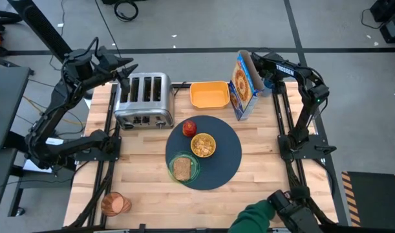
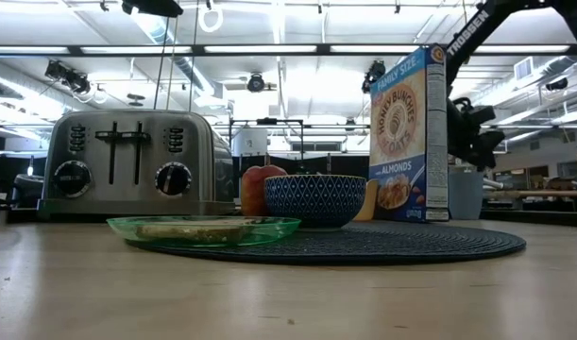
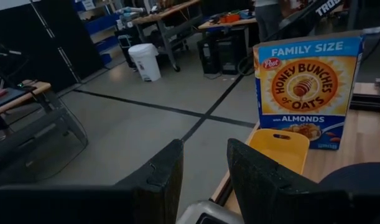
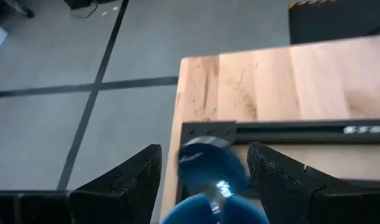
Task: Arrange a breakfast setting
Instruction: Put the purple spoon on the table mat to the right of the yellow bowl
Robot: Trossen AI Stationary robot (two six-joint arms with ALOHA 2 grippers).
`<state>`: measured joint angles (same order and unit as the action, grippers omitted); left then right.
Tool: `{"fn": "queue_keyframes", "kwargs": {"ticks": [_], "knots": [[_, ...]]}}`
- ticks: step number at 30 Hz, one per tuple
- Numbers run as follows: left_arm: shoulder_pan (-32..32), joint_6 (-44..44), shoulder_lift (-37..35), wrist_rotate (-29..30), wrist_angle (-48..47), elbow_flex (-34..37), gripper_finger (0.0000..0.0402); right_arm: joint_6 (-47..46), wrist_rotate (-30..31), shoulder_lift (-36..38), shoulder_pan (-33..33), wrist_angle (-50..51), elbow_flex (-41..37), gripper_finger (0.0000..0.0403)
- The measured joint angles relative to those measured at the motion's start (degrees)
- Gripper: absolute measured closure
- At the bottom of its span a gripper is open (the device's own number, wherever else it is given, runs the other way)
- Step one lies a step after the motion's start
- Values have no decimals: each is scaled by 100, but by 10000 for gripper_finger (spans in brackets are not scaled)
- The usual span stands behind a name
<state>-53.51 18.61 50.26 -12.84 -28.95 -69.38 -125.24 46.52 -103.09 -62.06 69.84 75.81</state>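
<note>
The dark blue-grey round mat (image 1: pixel 218 162) lies at the middle of the wooden surface (image 1: pixel 145 194). On it sit the red apple (image 1: pixel 189 127) at the far left, the small cereal bowl (image 1: pixel 203 145) in the centre, already filled, and the green plate (image 1: pixel 174 173) at the mat's near-left edge, overhanging it, with the toast slice (image 1: pixel 181 168) on top. The amber cup (image 1: pixel 115 204) lies well apart at the surface's near-left corner, seemingly on its side. No spoon shows.

The left pincer (image 1: pixel 127 68) hovers at the far-left corner above the toaster (image 1: pixel 143 99); its fingers (image 3: pixel 162 180) stand spread with nothing between them. The right pincer (image 1: pixel 265 66) hangs at the far-right corner just behind the cereal box (image 1: pixel 243 85), fingers (image 4: pixel 130 180) spread around a blurred blue object I cannot identify; whether they press on it I cannot tell.

The setting looks nearly done, with the cup the main item left off the mat. Risks: the cup may roll if pinched off-centre. The tall box stands upright just beside the right arm and could topple onto the yellow container (image 1: pixel 208 94) or the bowl if that arm swings toward the mat. A person's green sleeve (image 1: pixel 252 217) at the near edge lies close to any reach for the near side.
</note>
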Motion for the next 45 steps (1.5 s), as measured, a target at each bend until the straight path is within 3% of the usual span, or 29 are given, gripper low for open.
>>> {"fn": "queue_keyframes", "kwargs": {"ticks": [4,25,40,45], "knots": [[10,-29,4,-57,14,0,269,368,-65,0,-2,-295,-15,160],[10,-40,-4,-74,31,0,269,-165,-285,-184,-97,92,-18,162],[10,-43,-4,-72,0,0,269,-193,-315,-184,-114,162,-18,248],[10,-44,-4,-74,-2,0,269,-191,-311,-184,-112,193,-18,255]]}}
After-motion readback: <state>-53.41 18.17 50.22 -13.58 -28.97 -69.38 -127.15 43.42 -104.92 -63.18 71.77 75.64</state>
